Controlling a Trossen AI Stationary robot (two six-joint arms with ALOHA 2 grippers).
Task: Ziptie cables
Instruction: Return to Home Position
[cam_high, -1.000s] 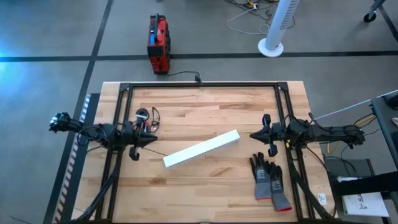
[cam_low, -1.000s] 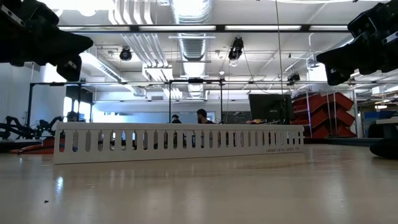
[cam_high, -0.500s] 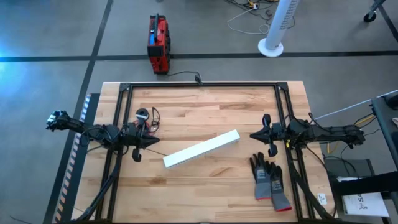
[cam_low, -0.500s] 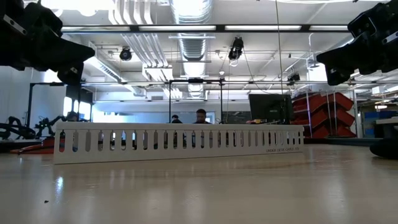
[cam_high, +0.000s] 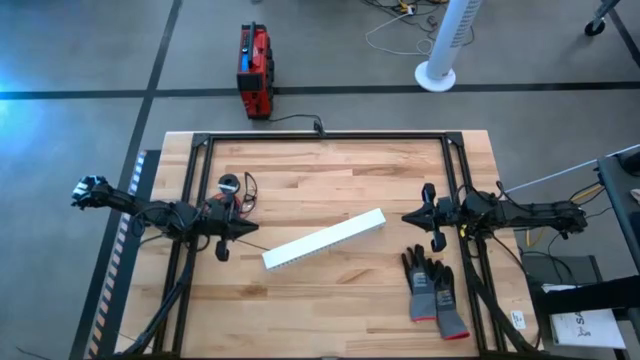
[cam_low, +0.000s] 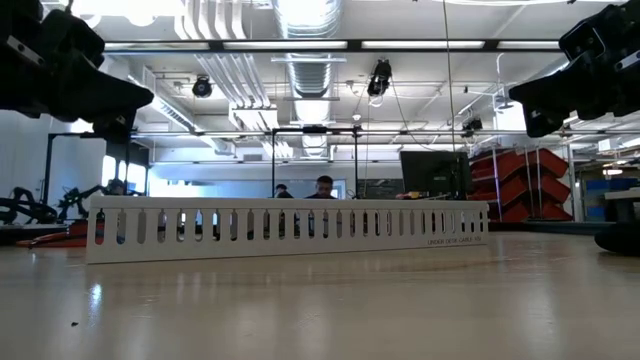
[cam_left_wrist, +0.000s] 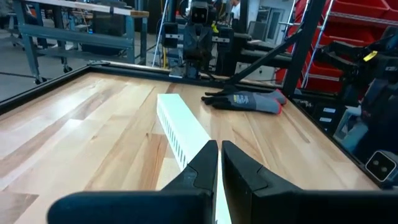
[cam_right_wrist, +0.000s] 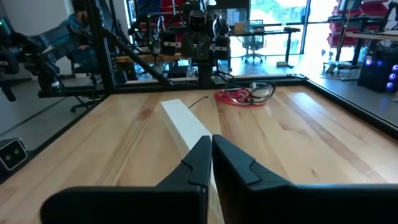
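Holds the left gripper (cam_high: 246, 229) above the left part of the surface (cam_high: 330, 170), fingers (cam_left_wrist: 202, 168) clenched together on nothing. Holds the right gripper (cam_high: 406, 217) over the right side, fingers (cam_right_wrist: 196, 162) likewise clenched and empty. Shows the cables (cam_high: 236, 188) lying loose on the wood just beside the left gripper, toward the far edge, near the left end of the white duct (cam_high: 325, 238). Shows gloves (cam_high: 435, 290) beside the right arm.

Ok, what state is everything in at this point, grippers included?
Left gripper: shut, empty, above the table, left side.
Right gripper: shut, empty, above the right side.
White cable duct: lid closed, lying diagonally mid-table.
Cables: loose coil on the table, outside the duct.
Gloves: lying flat, side by side.
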